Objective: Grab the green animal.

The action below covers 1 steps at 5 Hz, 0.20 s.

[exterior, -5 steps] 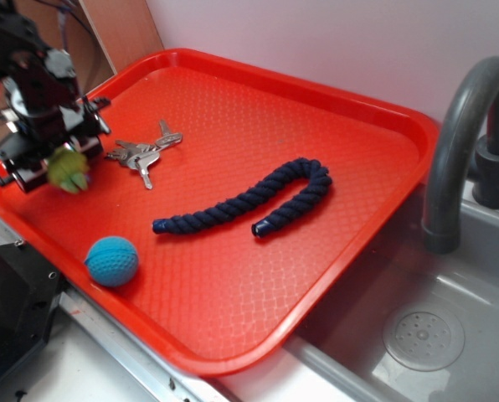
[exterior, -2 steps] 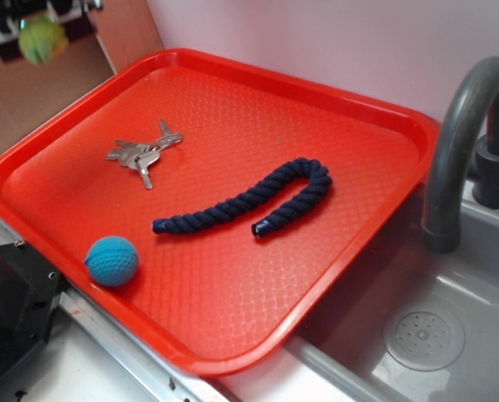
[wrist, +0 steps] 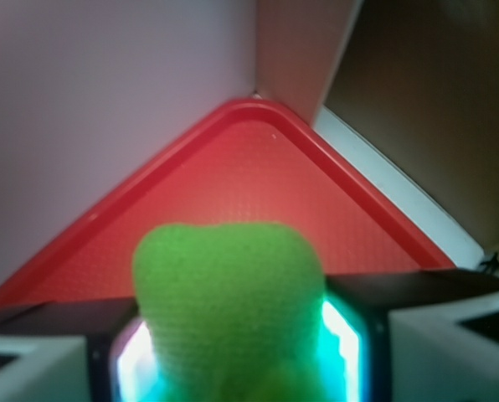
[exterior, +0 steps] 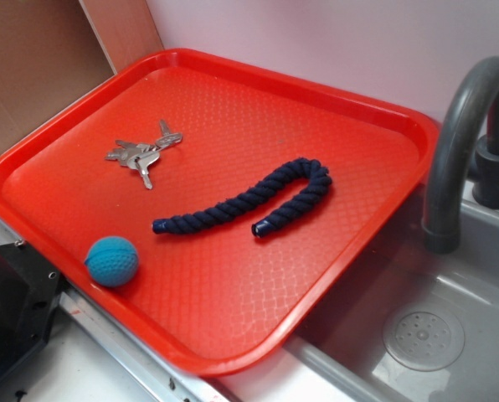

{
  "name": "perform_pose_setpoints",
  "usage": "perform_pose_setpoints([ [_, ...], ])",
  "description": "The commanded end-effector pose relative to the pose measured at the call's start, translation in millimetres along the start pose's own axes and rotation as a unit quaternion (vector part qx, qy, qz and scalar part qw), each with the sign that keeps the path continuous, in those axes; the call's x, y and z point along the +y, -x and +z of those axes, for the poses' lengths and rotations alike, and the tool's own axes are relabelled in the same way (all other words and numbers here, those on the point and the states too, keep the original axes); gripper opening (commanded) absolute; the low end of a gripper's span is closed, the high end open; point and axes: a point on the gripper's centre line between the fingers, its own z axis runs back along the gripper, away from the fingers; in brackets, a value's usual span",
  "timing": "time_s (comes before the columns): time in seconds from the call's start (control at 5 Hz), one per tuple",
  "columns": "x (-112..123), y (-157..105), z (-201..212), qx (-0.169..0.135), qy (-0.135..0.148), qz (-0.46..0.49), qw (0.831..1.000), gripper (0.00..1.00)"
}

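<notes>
three things lie on the tray [exterior: 383, 126]: keys [exterior: 142, 154], rope [exterior: 249, 199], blue ball [exterior: 112, 260]. wrist view: gripper [wrist: 233, 352] clenched on the green animal [wrist: 228, 293], held above the tray's corner; exterior view shows neither.
</notes>
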Motion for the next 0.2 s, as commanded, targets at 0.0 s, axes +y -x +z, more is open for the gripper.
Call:
perform_pose_setpoints([
  [0.0, 9.7, -7.5, 18.9, 0.034, 0.059, 0.043, 0.997, 0.0],
])
